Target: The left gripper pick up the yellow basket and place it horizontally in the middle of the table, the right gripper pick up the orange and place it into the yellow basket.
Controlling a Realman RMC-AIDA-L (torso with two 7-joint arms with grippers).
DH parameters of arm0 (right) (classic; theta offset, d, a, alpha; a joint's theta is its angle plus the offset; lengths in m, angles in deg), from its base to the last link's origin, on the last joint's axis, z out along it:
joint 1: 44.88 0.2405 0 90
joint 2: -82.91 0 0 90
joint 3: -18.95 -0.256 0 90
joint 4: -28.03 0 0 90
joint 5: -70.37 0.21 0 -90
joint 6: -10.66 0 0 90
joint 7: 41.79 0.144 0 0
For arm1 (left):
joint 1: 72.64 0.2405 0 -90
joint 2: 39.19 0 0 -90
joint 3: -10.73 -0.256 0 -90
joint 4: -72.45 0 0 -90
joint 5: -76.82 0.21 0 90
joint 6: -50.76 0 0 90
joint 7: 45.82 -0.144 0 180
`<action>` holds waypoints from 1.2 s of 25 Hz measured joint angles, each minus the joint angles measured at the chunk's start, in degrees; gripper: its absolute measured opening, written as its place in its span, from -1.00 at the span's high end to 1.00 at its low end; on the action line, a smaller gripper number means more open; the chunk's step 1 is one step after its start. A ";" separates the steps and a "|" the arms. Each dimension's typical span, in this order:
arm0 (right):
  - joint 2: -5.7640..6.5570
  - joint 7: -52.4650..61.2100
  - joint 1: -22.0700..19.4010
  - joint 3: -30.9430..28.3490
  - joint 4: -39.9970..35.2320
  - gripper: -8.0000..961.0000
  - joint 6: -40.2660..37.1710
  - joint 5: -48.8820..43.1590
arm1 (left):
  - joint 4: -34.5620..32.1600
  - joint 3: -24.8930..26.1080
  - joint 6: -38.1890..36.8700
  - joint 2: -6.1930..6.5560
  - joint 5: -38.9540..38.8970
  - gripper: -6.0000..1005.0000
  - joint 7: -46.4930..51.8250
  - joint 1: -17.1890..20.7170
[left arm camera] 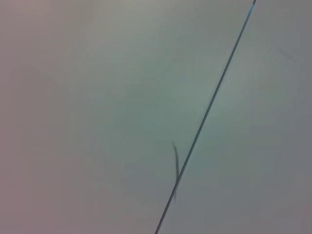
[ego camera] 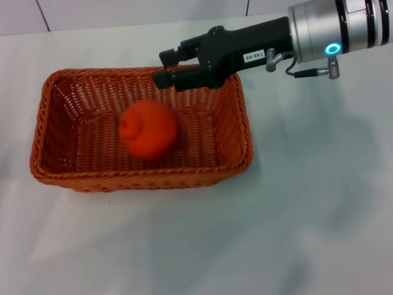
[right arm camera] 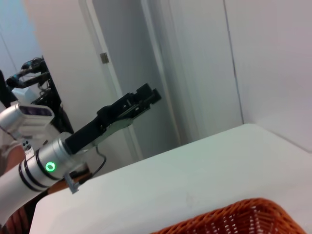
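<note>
The basket [ego camera: 141,179], an orange-brown wicker rectangle, lies lengthwise across the middle of the white table [ego camera: 288,233]. The orange [ego camera: 148,129] is inside the basket near its centre and looks blurred. My right gripper [ego camera: 163,69] hangs over the basket's far rim, just above and behind the orange, open and empty. The basket's rim also shows in the right wrist view [right arm camera: 234,217]. My left gripper [right arm camera: 148,95] shows only in the right wrist view, raised in the air off to the side, away from the basket.
The table [right arm camera: 195,180] stretches bare around the basket. A wall and a door [right arm camera: 122,63] stand behind it. The left wrist view shows only a plain pale surface crossed by a thin dark line [left arm camera: 209,107].
</note>
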 joint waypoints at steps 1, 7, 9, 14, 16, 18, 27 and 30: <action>0.07 -0.21 -0.24 -0.19 0.00 0.16 0.00 0.43 | 0.00 0.00 0.00 0.00 0.00 -0.31 0.00 -0.09; -0.05 -7.99 -4.81 -1.26 0.23 -0.23 1.96 11.05 | 0.00 0.48 0.00 -0.05 0.00 -0.31 -0.06 -0.30; -0.23 -13.95 -7.50 -1.36 1.79 -0.40 3.88 17.98 | 0.00 0.79 0.00 -0.10 0.00 -0.31 -0.17 -0.33; -0.40 -36.77 -13.33 -1.78 14.57 -0.77 6.99 43.07 | 0.85 2.37 0.00 -0.19 0.00 -0.31 -1.24 -0.40; -0.47 -46.75 -14.56 -1.91 21.96 -0.85 6.60 55.14 | 1.41 2.81 -0.29 -0.18 0.00 -0.31 -2.62 -0.39; -0.53 -54.23 -15.23 -1.96 27.81 -0.94 5.20 65.45 | 1.88 3.05 -0.78 -0.18 0.00 -0.31 -3.76 -0.31; -0.71 -64.78 -16.15 -2.67 37.41 -0.94 7.53 83.59 | 8.39 7.80 -2.90 -0.22 0.00 -0.31 -16.93 -0.17; -0.71 -64.87 -16.16 -3.37 37.45 -0.94 10.10 83.92 | 10.19 9.12 -2.93 -0.26 0.00 -0.31 -20.65 -0.32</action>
